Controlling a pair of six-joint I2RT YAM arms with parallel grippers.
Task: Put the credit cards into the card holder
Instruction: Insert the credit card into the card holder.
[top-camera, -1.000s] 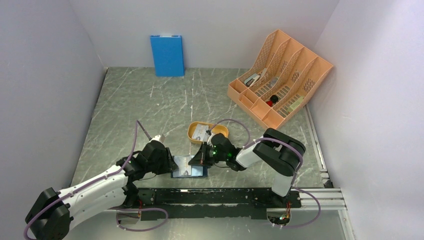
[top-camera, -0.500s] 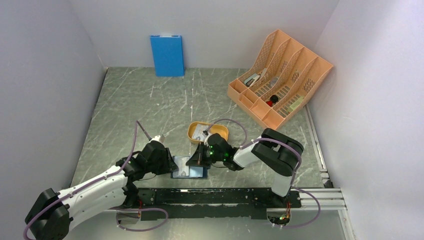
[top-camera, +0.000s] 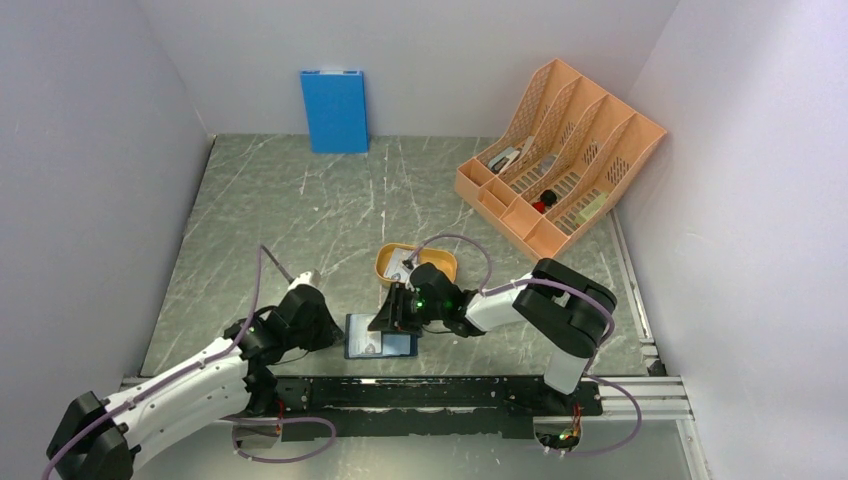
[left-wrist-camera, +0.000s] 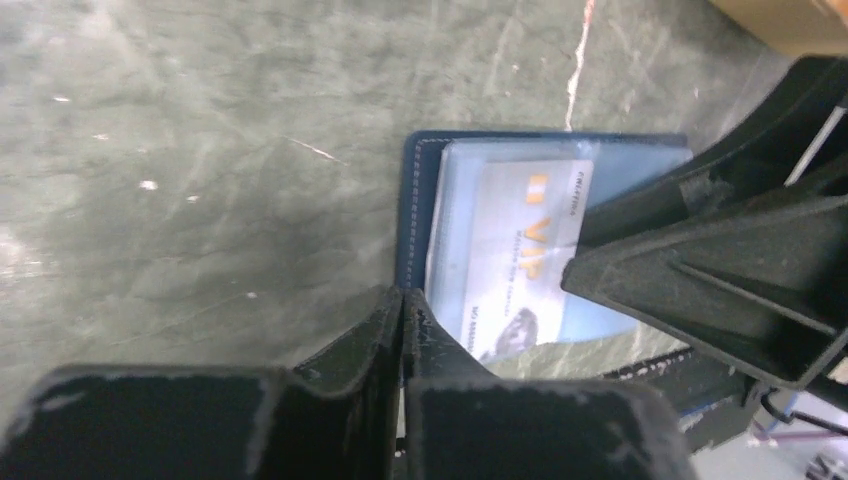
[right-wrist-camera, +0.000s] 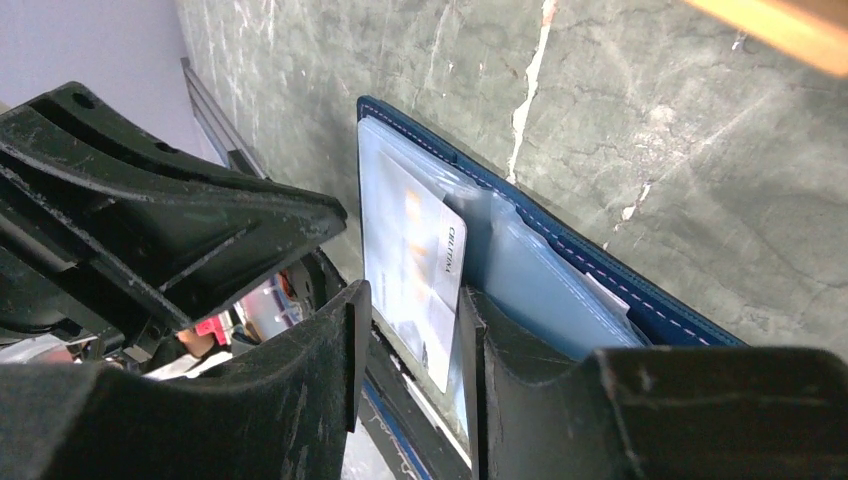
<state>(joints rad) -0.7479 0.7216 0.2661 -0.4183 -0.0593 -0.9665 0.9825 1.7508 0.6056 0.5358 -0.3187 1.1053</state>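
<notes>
Veined green stone (top-camera: 300, 220), stitched navy card holder (left-wrist-camera: 412, 220) (glossy card (left-wrist-camera: 520, 250) inside); left hand (left-wrist-camera: 403, 300) closed, right hand (right-wrist-camera: 410, 295) spread.

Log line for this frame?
card holder open | credit card in clear pocket, depth unclear | left gripper shut at holder edge | right gripper open around card

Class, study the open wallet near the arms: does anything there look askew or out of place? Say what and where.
The VIP card lies over the clear pocket of the open card holder, not tucked flush: one end seems to poke past the pocket's edge. Nothing else stands out.
</notes>
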